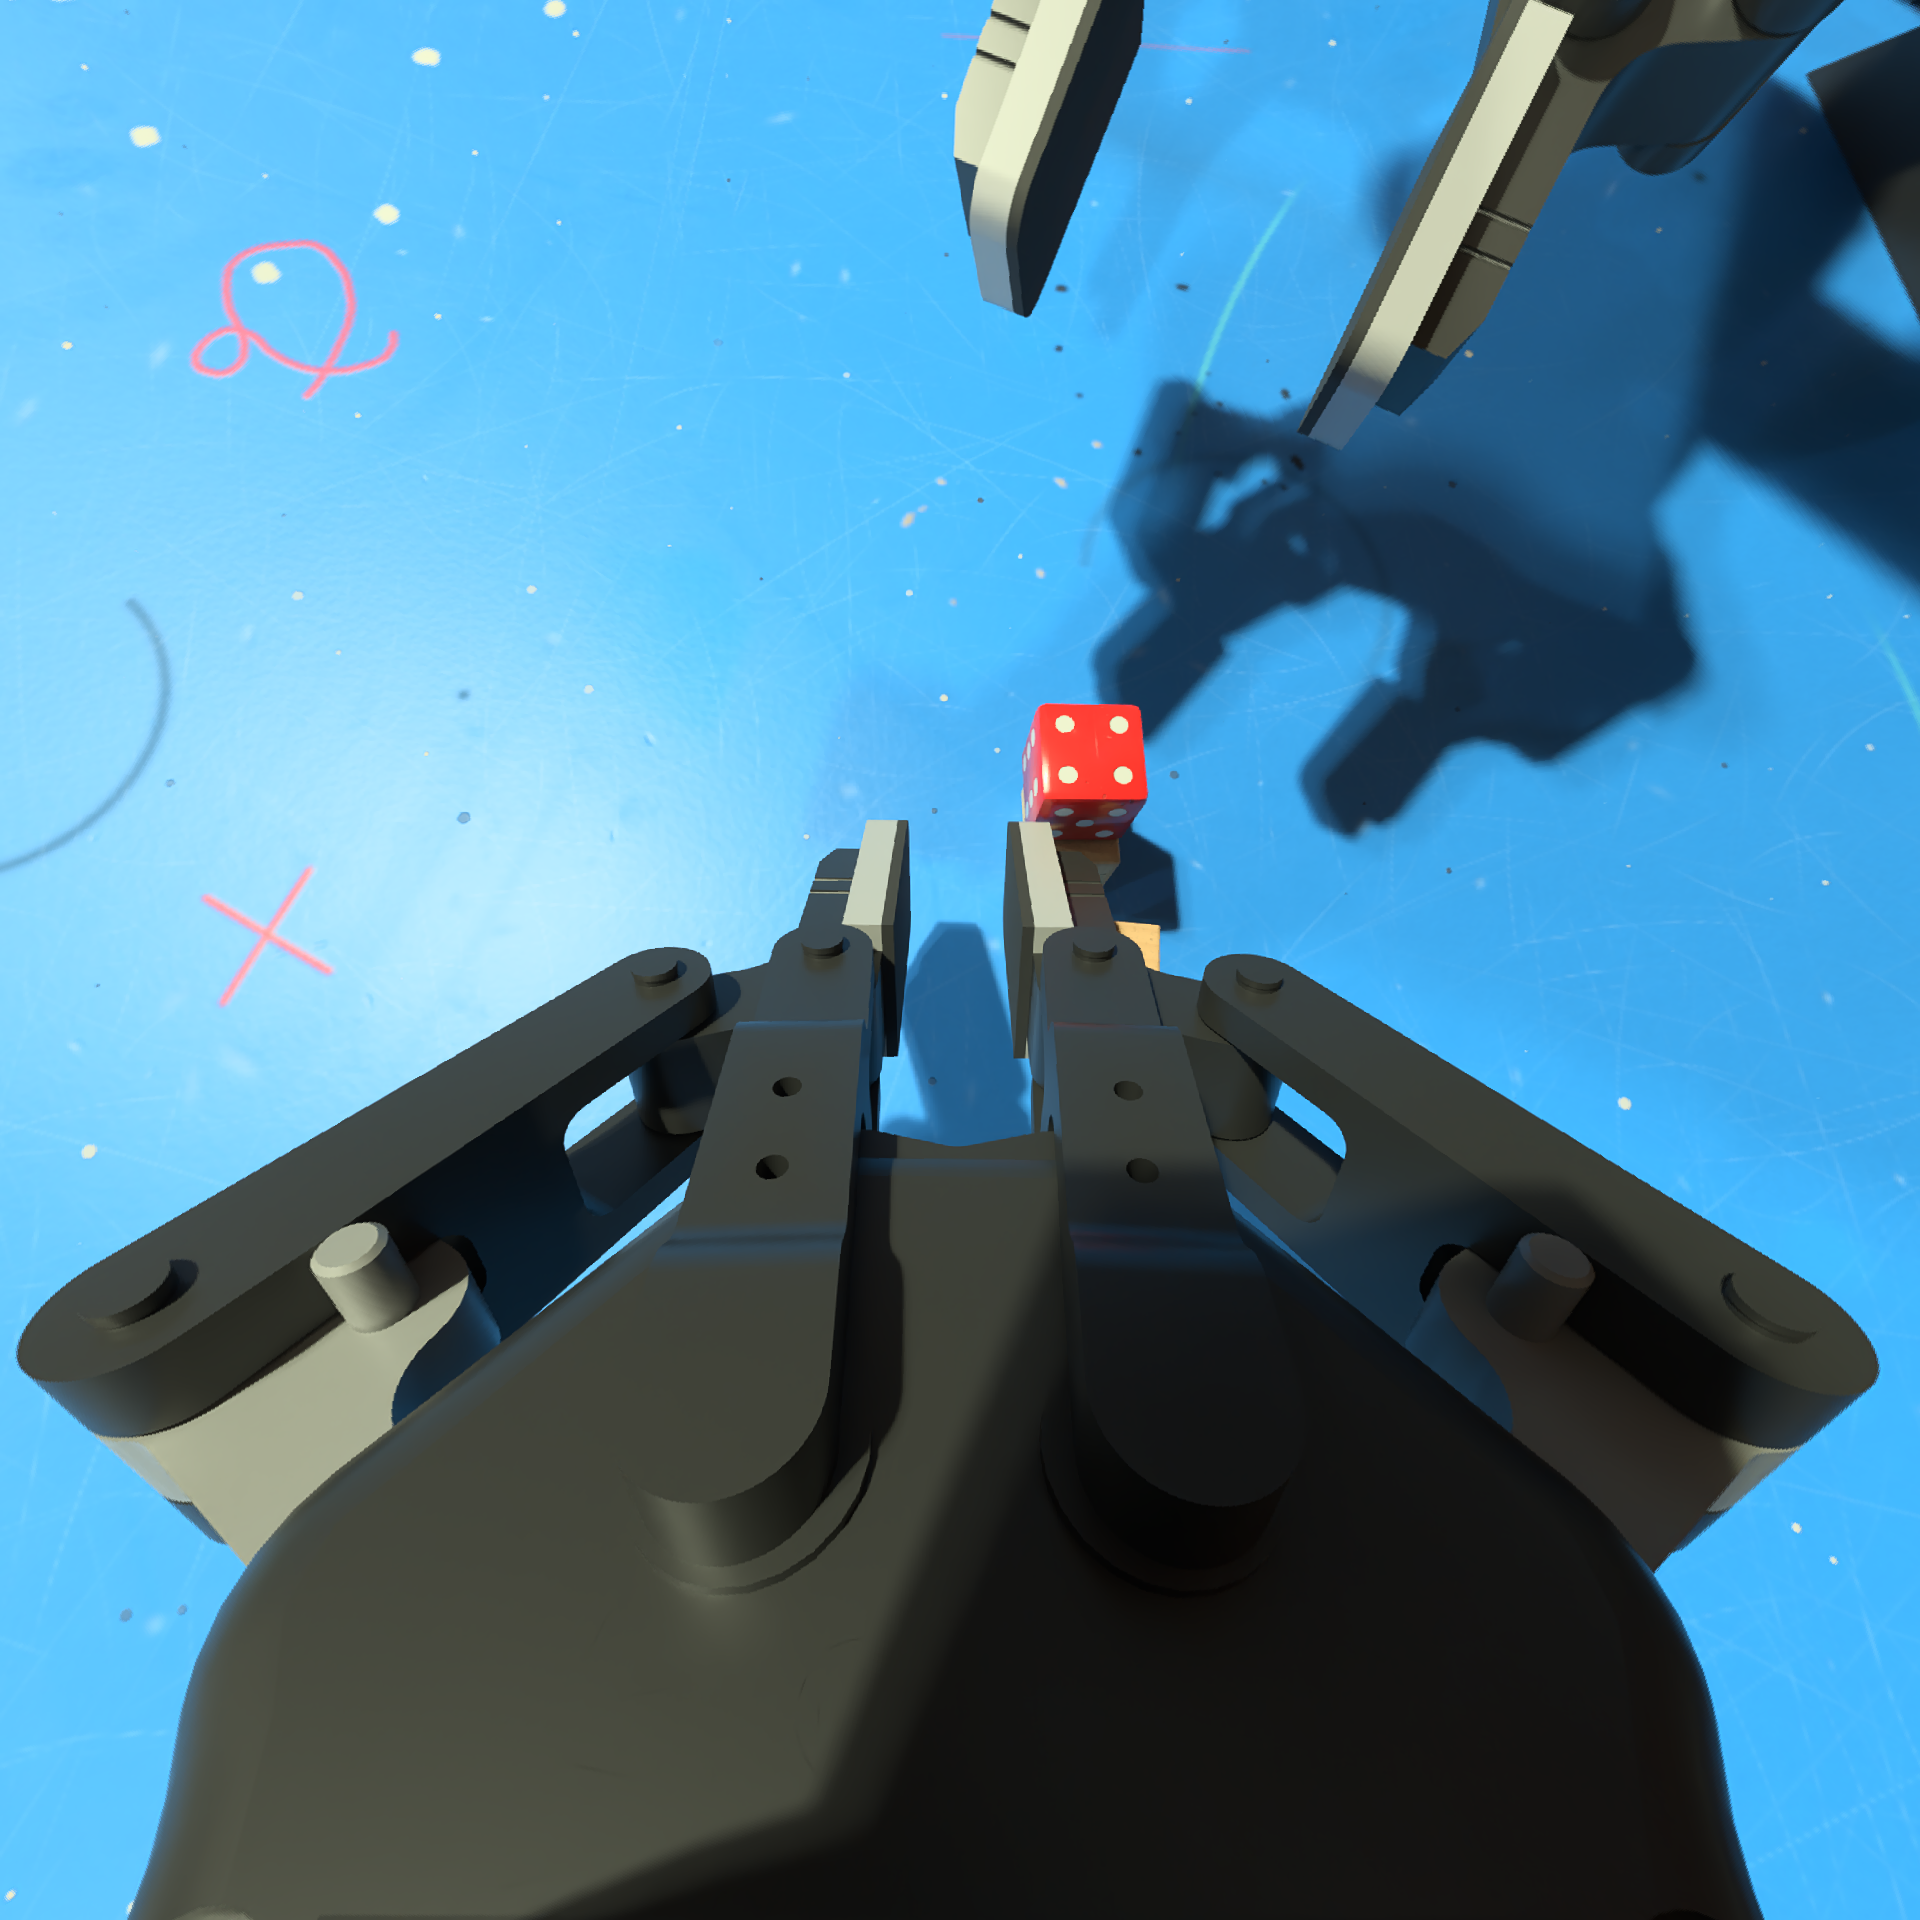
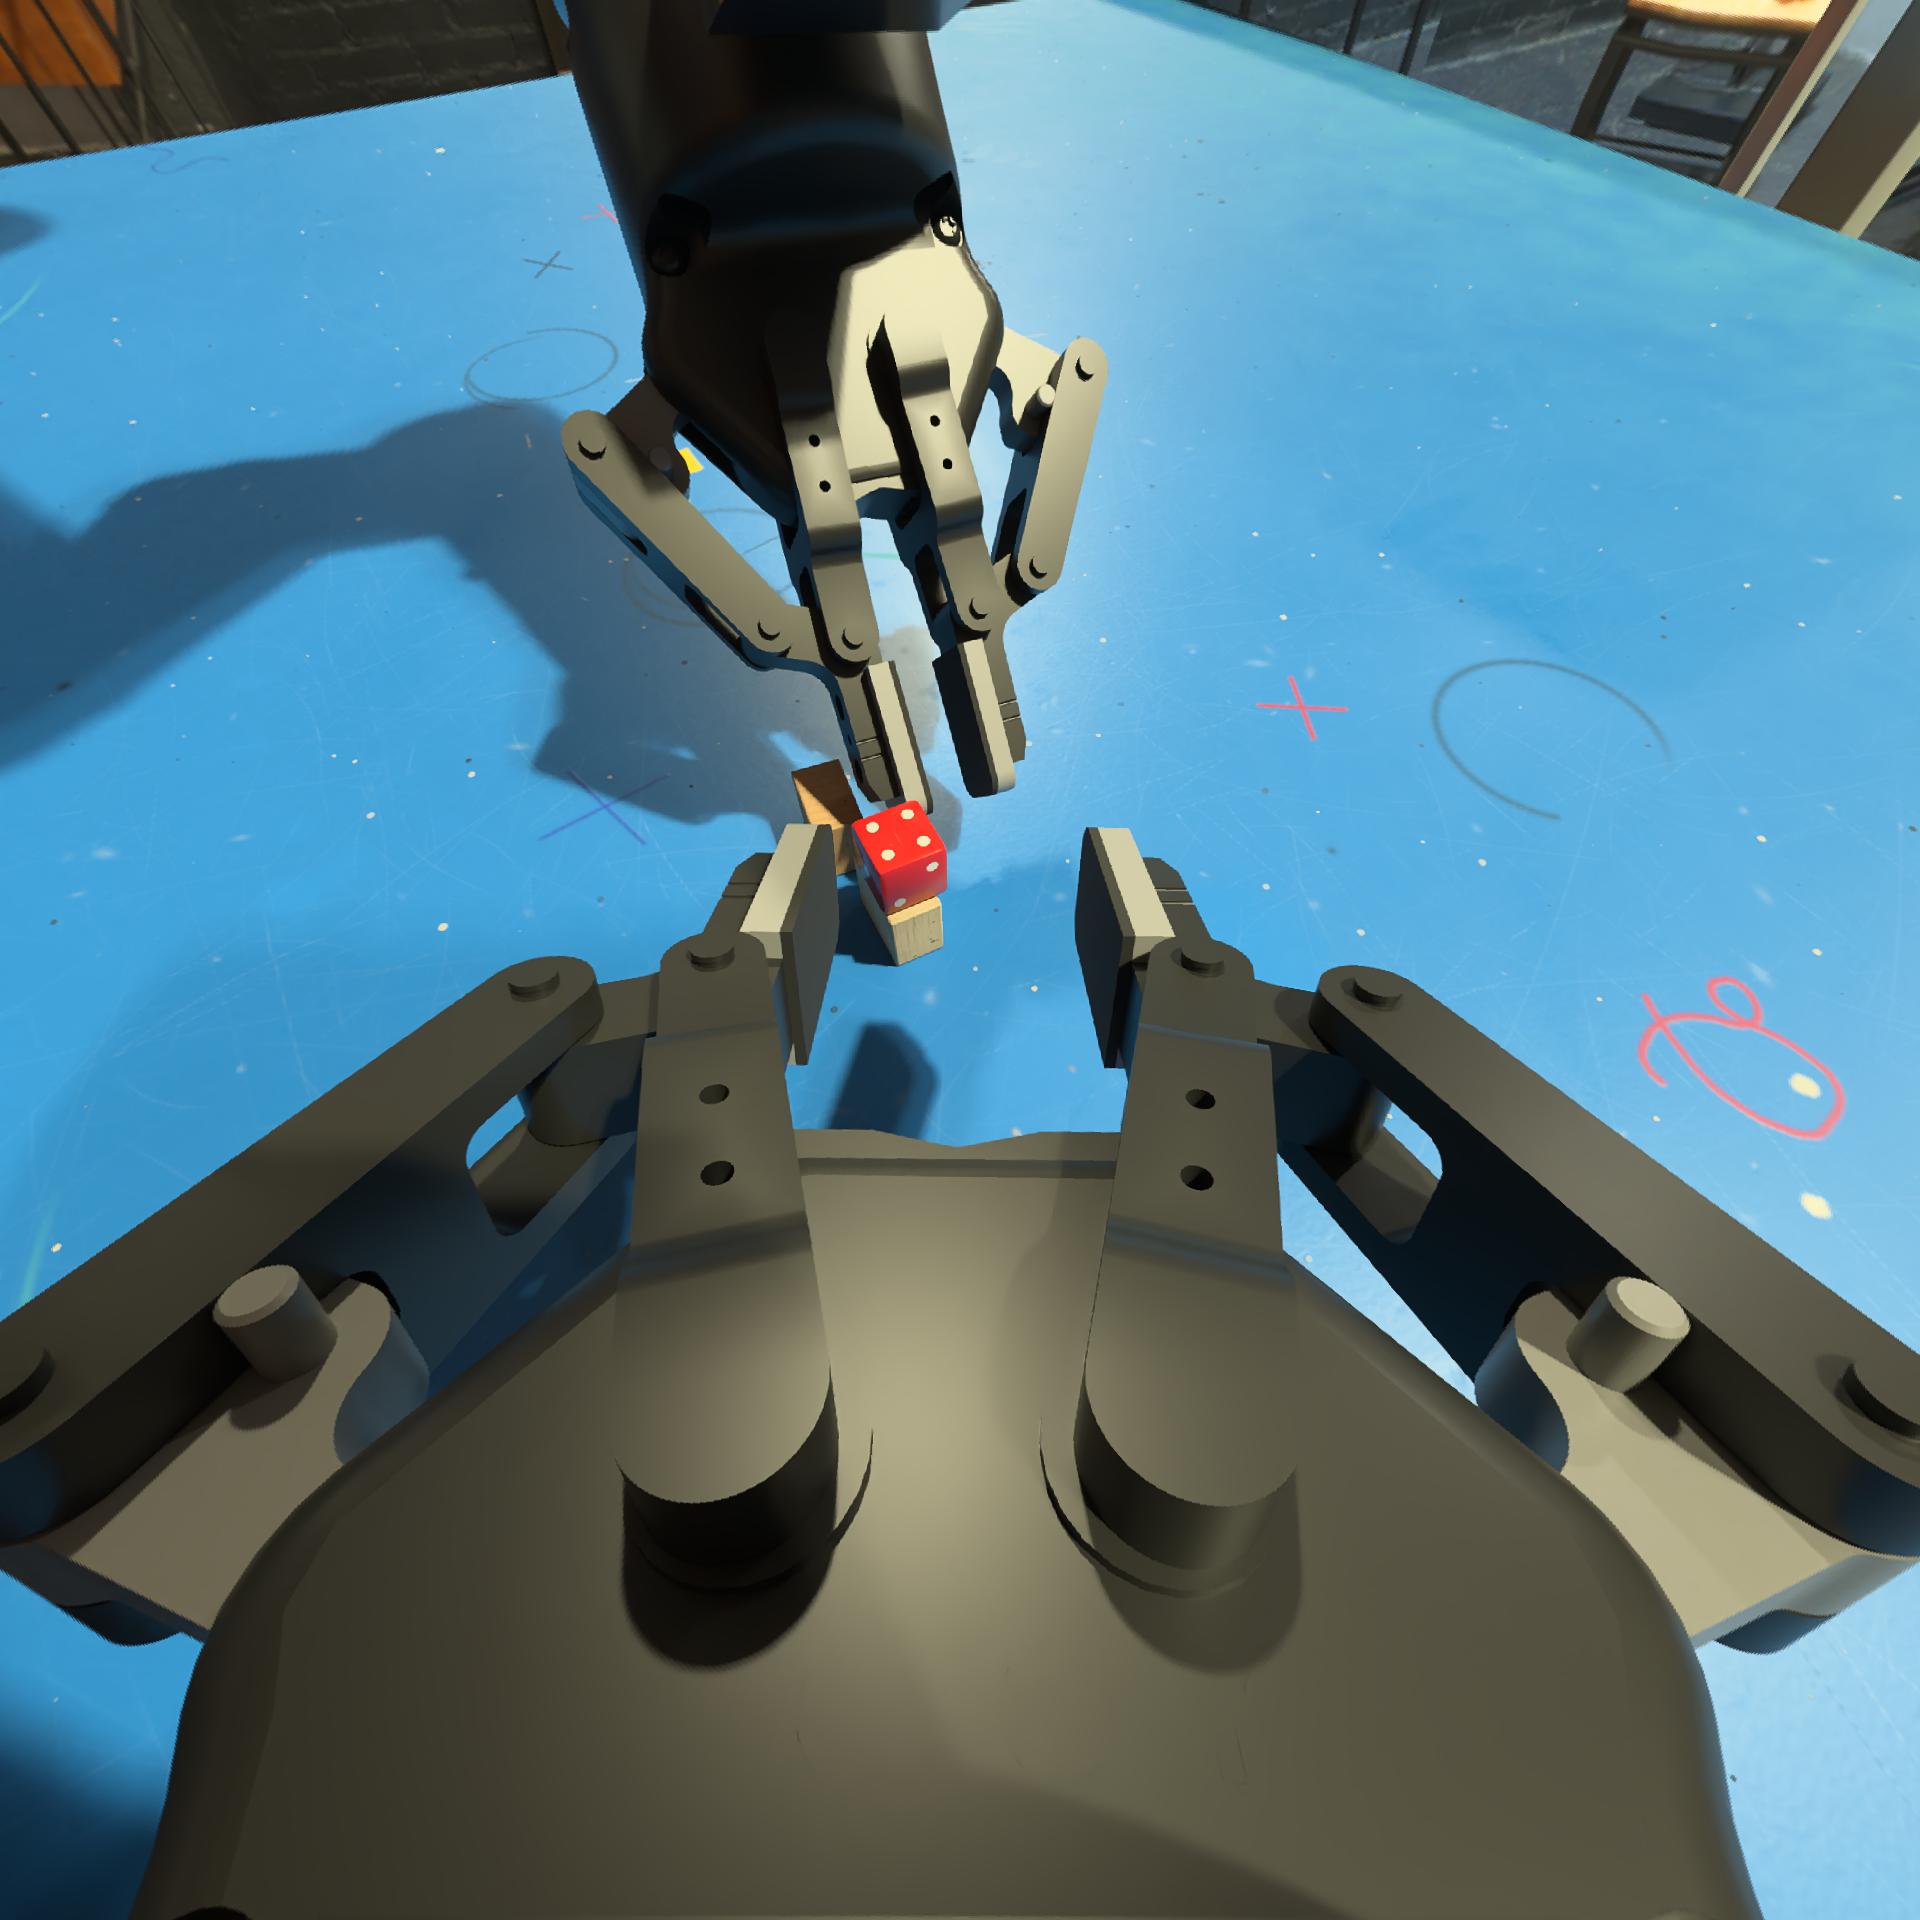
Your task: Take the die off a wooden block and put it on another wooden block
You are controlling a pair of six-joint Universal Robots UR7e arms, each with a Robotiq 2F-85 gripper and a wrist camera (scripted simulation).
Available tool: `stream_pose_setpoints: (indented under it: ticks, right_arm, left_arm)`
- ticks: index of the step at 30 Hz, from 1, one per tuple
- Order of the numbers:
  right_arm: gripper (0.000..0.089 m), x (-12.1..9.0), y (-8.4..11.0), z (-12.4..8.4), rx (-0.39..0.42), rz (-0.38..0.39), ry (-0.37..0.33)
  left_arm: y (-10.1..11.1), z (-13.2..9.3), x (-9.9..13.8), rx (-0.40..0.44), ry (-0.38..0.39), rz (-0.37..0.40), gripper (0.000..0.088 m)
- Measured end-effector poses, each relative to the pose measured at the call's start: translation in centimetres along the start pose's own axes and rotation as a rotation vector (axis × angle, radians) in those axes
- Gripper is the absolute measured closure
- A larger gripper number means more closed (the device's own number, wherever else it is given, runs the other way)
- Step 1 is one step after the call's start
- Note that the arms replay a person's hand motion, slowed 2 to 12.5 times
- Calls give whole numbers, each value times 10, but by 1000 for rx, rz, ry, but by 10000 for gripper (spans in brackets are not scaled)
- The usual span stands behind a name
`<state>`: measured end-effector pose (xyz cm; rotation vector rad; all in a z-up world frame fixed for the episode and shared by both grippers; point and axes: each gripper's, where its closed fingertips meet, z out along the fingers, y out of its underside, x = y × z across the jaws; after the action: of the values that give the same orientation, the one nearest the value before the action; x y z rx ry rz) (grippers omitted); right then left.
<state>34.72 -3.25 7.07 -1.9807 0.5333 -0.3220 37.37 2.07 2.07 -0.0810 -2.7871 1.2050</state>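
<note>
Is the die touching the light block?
Touching. The right wrist view shows the die sitting directly on the light block, with no gap between them.

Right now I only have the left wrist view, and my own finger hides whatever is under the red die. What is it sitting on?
Observer: In the right wrist view the die sits on a pale wooden block.
Operator: Is there a second block nearby?
Observer: Yes, a darker brown block stands close beside the pale one, with nothing on top of it.
Operator: Are my fingers around the die?
Observer: No. The left gripper hangs just above and beyond the die, jaws slightly apart and empty.
</note>
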Motion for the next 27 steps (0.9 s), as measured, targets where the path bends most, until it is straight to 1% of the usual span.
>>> stream_pose_setpoints:
  ticks: [7,14,21,27]
  right_arm:
    - [532,0,3,4,-11,-2,-1]
    - [591,1,4,4,-12,-4,4]
    - [650,3,3,3,-3,6,13]
    - [655,4,3,2,1,11,15]
  left_arm:
    - [4,3,-2,-22,-10,5,721]
    - [3,4,-4,-17,-14,5,725]
    - [4,5,-8,-34,-42,15,730]
    - [4,6,-9,-42,-63,26,734]
